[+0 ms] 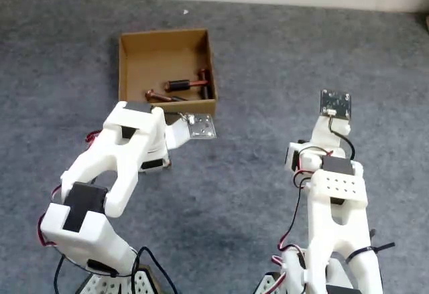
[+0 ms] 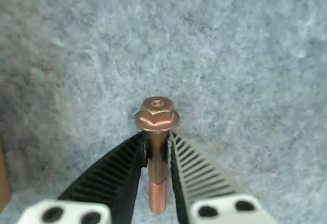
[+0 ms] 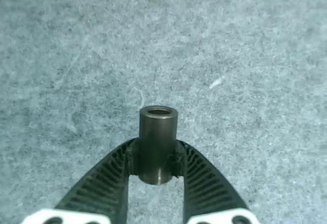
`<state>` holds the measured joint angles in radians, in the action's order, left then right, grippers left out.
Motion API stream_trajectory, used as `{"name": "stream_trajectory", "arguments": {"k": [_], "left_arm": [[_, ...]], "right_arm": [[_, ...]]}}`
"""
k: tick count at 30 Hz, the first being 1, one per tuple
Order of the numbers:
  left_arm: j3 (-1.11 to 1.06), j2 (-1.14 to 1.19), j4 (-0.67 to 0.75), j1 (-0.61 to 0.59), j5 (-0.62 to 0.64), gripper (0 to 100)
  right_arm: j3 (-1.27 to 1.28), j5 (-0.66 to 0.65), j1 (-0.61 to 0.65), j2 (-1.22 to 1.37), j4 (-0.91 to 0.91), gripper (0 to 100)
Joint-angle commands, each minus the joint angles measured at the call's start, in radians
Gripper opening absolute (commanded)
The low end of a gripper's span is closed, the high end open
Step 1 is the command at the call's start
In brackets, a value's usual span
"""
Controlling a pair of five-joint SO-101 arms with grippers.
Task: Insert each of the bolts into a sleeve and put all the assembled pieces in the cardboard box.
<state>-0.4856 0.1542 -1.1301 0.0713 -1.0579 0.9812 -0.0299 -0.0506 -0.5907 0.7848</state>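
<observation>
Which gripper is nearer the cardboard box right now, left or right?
Left. The left gripper, holding a bolt, is right at the near wall of the cardboard box. The right gripper, holding a sleeve, is well off to the box's side, apart from it.

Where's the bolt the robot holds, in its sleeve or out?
Out. The left gripper pinches the bare bolt; the right gripper holds the empty sleeve.

The bolt point(image 2: 157, 119) is copper-orange and its head is glossy. The sleeve point(image 3: 158, 142) is dull dark grey, almost black. The left gripper point(image 2: 157, 138) and the right gripper point(image 3: 157, 150) both have black ribbed fingers point(image 2: 120, 175) on white bases. In the upper left of the high view, the cardboard box point(image 1: 164, 35) is plain brown and its assembled pieces point(image 1: 179, 85) are copper and black. The table cover point(image 1: 268, 73) is mottled grey. The arms point(image 1: 117, 167) are white.
</observation>
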Motion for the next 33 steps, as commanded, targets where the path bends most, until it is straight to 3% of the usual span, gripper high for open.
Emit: {"name": "stream_trajectory", "arguments": {"k": [1,8,16,21,33], "left_arm": [[0.035,-0.012,0.023,0.007,0.086,3],[0.019,-0.223,-0.089,0.005,0.207,1],[-0.162,-0.572,-0.095,0.004,0.408,1],[-0.306,-0.816,-0.044,0.001,0.565,1],[-0.495,-1.36,0.132,0.005,0.868,1]], "right_arm": [[-0.002,0.0,-0.012,-0.028,-0.028,0.5],[-0.01,0.0,-0.01,-0.042,0.036,0.5],[-0.013,0.0,-0.005,-0.064,0.085,0.5],[0.051,0.008,0.013,-0.309,0.13,0.5],[0.295,0.0,0.231,-0.852,0.128,0.5]]}}
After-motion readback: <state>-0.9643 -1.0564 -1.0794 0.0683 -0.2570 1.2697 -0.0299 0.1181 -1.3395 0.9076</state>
